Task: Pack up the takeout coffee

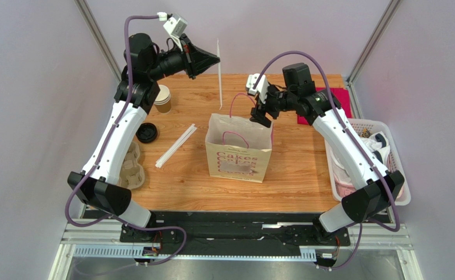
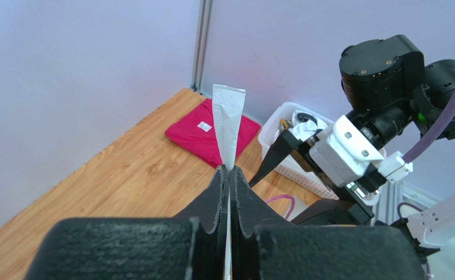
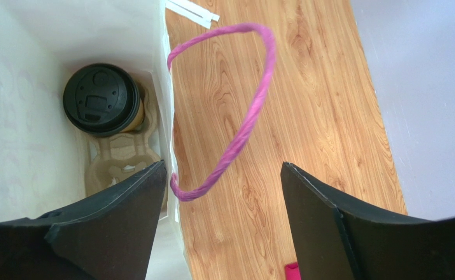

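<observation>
Pretty much done, I'd say: the takeout coffee [image 3: 101, 100], lid on, sits in a pulp carrier [image 3: 124, 157] inside the paper bag [image 1: 238, 154] mid-table. The right gripper [image 3: 223, 169] hangs over the bag, jaws apart and empty. The left gripper [image 2: 230, 172] is clamped on a wrapped straw [image 2: 228, 125], probably the last thing to go in.

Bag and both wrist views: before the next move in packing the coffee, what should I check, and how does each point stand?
1. The cup is lidded and seated in the carrier inside the bag: ok.
2. The right gripper is open and empty: ok.
3. The handle is free of the right gripper: cannot tell; it loops between the jaws in the wrist view.
4. The left gripper is shut on the straw: ok.
5. The second cup is lidded: not ok; its lid lies apart on the table.
</observation>
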{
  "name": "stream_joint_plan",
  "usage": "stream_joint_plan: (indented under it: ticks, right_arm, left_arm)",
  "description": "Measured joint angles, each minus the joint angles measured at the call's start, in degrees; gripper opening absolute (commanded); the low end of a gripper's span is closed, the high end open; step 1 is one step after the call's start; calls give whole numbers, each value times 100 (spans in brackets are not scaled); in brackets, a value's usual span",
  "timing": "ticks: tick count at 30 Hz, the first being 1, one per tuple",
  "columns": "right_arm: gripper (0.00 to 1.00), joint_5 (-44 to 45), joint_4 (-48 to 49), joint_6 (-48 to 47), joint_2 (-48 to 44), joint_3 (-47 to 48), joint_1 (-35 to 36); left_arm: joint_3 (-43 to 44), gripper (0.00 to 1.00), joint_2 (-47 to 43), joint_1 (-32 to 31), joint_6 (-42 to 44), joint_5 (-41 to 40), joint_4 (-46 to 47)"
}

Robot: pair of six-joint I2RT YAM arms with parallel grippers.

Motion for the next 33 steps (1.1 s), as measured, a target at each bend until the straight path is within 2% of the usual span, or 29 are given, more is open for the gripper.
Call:
stream_joint_plan:
  ticks: [8,19,26,33]
  right_arm:
    - [81,2,-11,693,-31,682,0]
    - [69,-243,942,2618,162,2767,0]
    - [60,-564,1609,3724,549,3117,17]
    - [53,-721,2170,4953,1016,3567,129]
  left_arm:
    - [15,0,-31,-2,-20,24,-4]
    - [15,0,-247,-28,-518,116,339]
    - [-227,0,-592,-33,-1110,74,892]
    - [-815,0,-1078,-153,-1272,28,1143]
